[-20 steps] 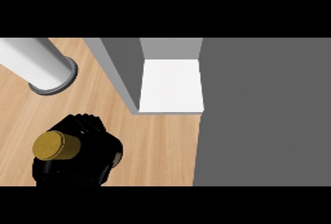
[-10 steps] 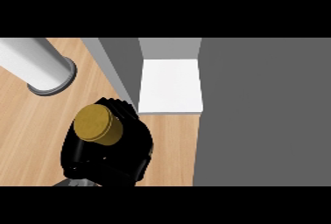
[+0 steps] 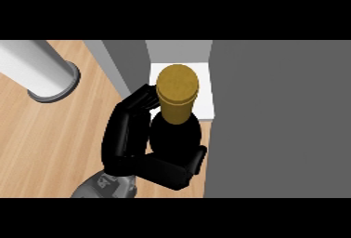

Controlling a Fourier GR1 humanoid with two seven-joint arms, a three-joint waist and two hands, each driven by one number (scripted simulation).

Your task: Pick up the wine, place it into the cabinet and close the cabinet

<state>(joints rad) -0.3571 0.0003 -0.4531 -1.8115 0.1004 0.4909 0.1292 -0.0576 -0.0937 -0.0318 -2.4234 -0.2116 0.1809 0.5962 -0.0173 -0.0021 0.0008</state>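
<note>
- In the hand (image 3: pixel 140 148), held between the long fingers on one side and the thumb on the other, is the wine (image 3: pixel 177 109), a dark bottle with a gold cap.
- The hand is curled around the dark body of the bottle. Only one hand shows, and I take it for the left one because it comes in from the lower left.
- A second ago the hand and bottle were low over the wooden desk (image 3: pixel 48 139), close to the cabinet. Now the hand has moved up and to the right.
- The gold cap now covers part of the white shelf (image 3: pixel 205 100) of the cabinet, which lies just past the fingertips.
- That means the carrying is almost done. I think the bottle is right at the cabinet's opening, but I cannot tell if it is inside yet.
- The grey cabinet wall (image 3: pixel 126 62) is just above the fingers, and the big grey door (image 3: pixel 281 116) is right beside the thumb. The gap is tight, so the bottle could bump a side.
- Far off to the upper left of the hand stands a white and grey tube thing (image 3: pixel 41 74). It has not moved.
- Next, I think the hand must set the bottle down on the shelf, let go, and then the cabinet has to be closed.
</note>
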